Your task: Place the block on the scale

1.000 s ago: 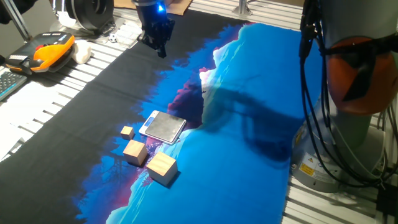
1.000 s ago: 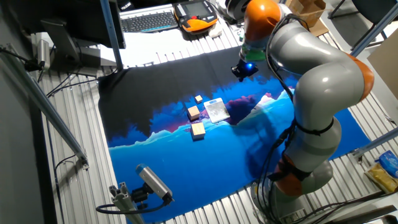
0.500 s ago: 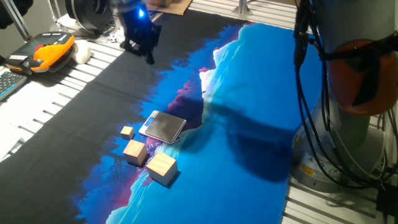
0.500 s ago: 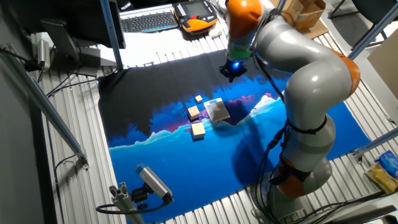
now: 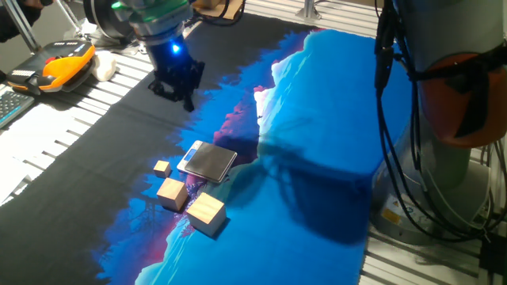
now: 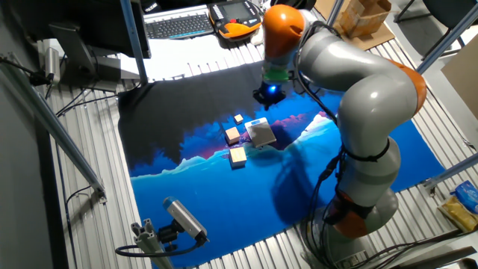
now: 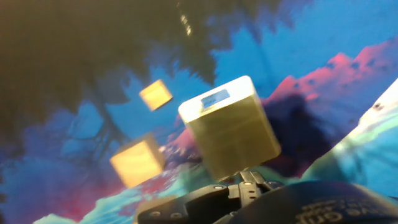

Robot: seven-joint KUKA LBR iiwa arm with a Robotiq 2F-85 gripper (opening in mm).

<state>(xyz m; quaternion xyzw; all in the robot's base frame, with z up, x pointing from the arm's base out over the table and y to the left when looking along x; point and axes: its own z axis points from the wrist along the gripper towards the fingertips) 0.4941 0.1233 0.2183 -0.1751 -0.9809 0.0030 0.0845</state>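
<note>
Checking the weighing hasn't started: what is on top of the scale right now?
Nothing. The scale's dark plate is bare in both fixed views and the hand view. All three cubes sit on the cloth beside it, including the block. The pincer hangs away from it. What lies beneath the scale is hidden.

Arm bent over far-left of table, wrist pitched down, blue light lit above gripper (image 5: 179,87), which hangs clear of surface; jaw state unreadable.
</note>
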